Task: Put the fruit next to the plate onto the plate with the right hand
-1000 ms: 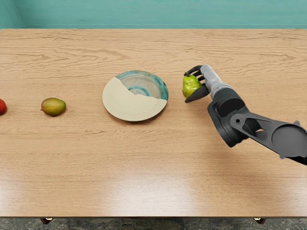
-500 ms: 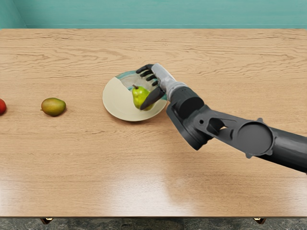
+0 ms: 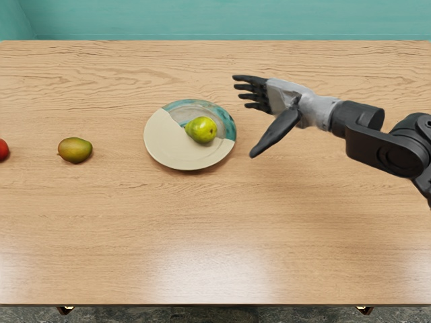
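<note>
A green pear (image 3: 202,129) lies on the right part of the cream and teal plate (image 3: 172,145) in the middle of the table. My right hand (image 3: 259,111) hovers just right of the plate, apart from the pear, open with its fingers spread and the thumb pointing down toward the table. Its dark arm comes in from the right edge. The left arm does not show.
A mango (image 3: 75,149) lies well left of the plate, and a red fruit (image 3: 3,149) is cut off by the left edge. The wooden table (image 3: 215,229) stretches wide toward the front, with a teal wall behind it.
The right hand carried the pear leftward from beside the plate onto it, let it go, and drew back to the right with its fingers spread.
</note>
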